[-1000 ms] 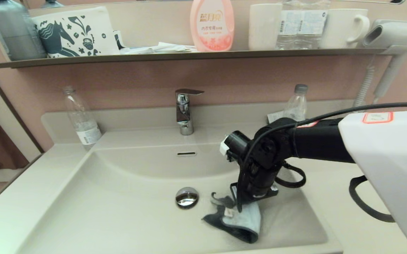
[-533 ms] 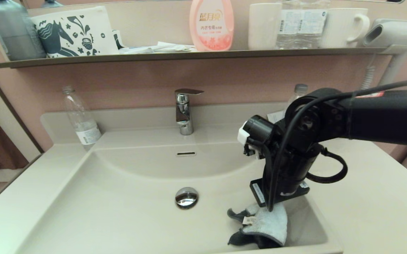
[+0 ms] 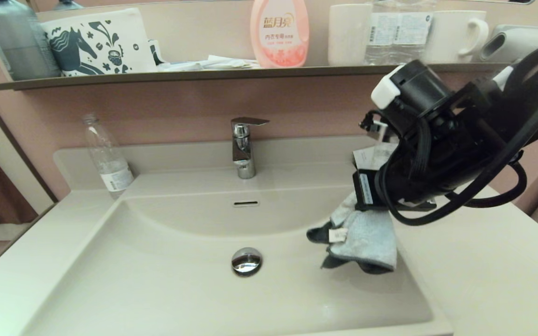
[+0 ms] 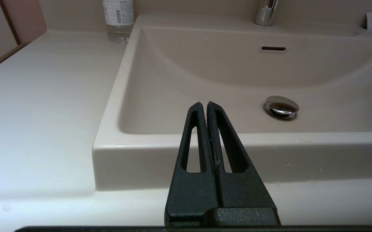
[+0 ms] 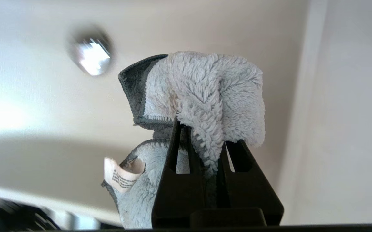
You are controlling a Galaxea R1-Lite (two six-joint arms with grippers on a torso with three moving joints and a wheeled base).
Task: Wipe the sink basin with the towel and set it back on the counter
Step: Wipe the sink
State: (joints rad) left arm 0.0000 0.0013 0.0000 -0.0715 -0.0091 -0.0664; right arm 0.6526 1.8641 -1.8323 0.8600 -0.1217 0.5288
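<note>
The pale blue-white towel (image 3: 364, 235) with grey edging and a white tag hangs in the air over the right side of the cream sink basin (image 3: 166, 280), near its right rim. My right gripper (image 5: 202, 129) is shut on the towel (image 5: 211, 93), which bunches over its fingertips. The chrome drain plug (image 3: 247, 260) lies bare in the basin floor. The counter (image 3: 483, 275) stretches to the right of the basin. My left gripper (image 4: 203, 103) is shut on nothing, low in front of the basin's front left rim (image 4: 173, 141).
A chrome faucet (image 3: 243, 147) stands behind the basin. A clear bottle (image 3: 108, 156) sits at the back left of the counter. A paper packet (image 3: 369, 156) lies at the back right, behind the right arm. Above, a wall shelf (image 3: 203, 74) carries bottles, cups and a pouch.
My right gripper has lifted the towel off the basin floor and carried it up and to the right, toward the right rim. The left arm has not moved.
</note>
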